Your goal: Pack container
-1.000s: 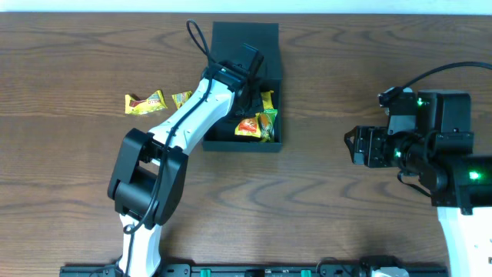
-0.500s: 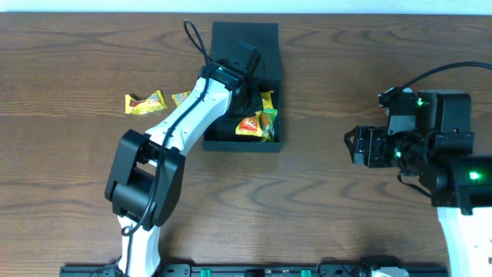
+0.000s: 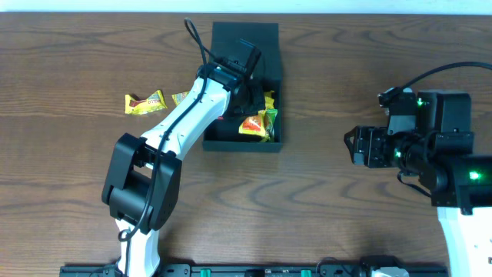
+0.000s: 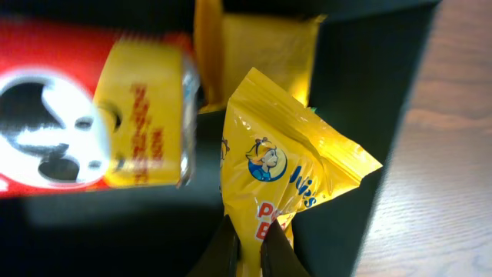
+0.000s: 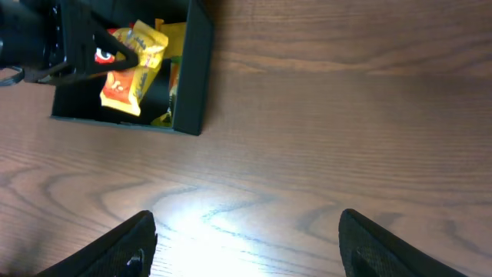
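- We find the container lying open at the far centre of the table.
- Left hand is over its interior, pinching a yellow snack packet.
- Right hand is spread, well to the right.

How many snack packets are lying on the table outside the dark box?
2. A brown-and-yellow packet lies left of the container; a second packet sits closer to it, partly under the left arm. The arm may hide more.
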Controlling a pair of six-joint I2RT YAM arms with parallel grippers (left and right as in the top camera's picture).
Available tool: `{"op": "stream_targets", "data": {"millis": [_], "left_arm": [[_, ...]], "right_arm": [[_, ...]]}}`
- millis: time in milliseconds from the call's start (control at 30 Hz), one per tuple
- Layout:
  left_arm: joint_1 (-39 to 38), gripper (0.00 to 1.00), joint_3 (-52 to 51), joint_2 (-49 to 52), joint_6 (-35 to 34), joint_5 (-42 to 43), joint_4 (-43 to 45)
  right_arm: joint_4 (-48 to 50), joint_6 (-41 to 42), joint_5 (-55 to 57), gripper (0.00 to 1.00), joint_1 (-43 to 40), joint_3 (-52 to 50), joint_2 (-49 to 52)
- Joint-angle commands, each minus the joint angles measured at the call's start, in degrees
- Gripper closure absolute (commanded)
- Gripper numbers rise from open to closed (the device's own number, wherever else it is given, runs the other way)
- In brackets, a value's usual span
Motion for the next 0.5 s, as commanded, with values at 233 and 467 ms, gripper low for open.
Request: {"op": "stream_targets", "data": {"millis": [233, 467], "left_arm": [[-0.9, 0.94, -0.1, -1.5, -6.4, -3.5, -6.8], [-1.4, 0.94, -0.1, -1.5, -10.6, -7.1, -8.0]], "right_arm": [[0.0, -0.8, -1.4, 0.25, -0.3, 0.7, -0.3], [0.0, -0.8, -1.4, 0.25, -0.3, 0.7, -0.3]]}}
